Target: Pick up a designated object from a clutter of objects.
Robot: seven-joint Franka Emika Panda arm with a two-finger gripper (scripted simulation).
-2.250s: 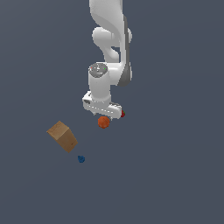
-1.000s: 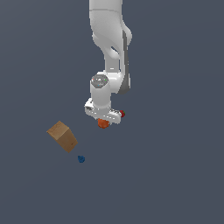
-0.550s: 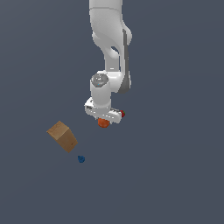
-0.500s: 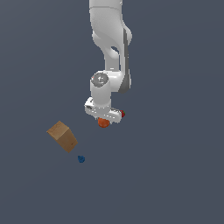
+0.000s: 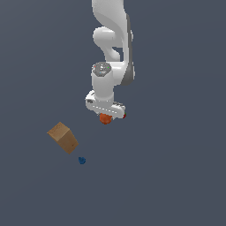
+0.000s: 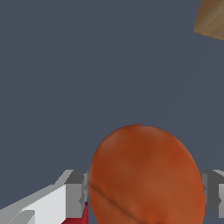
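Orange ball (image 6: 146, 177) between claw (image 6: 144, 192) fingers, seemingly gripped

orange ball (image 6: 146, 177): smooth, slight sheen, faint crease. gripper (image 6: 144, 192) fingers (image 6: 76, 194): matt grey, plastic-looking. tan box (image 5: 63, 137) away from ball: matt, cardboard-like.

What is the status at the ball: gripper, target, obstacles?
Gripper down over the ball, fingers on either side; contact unclear. Strawberry right beside one finger. Box and blue piece well away from the ball.
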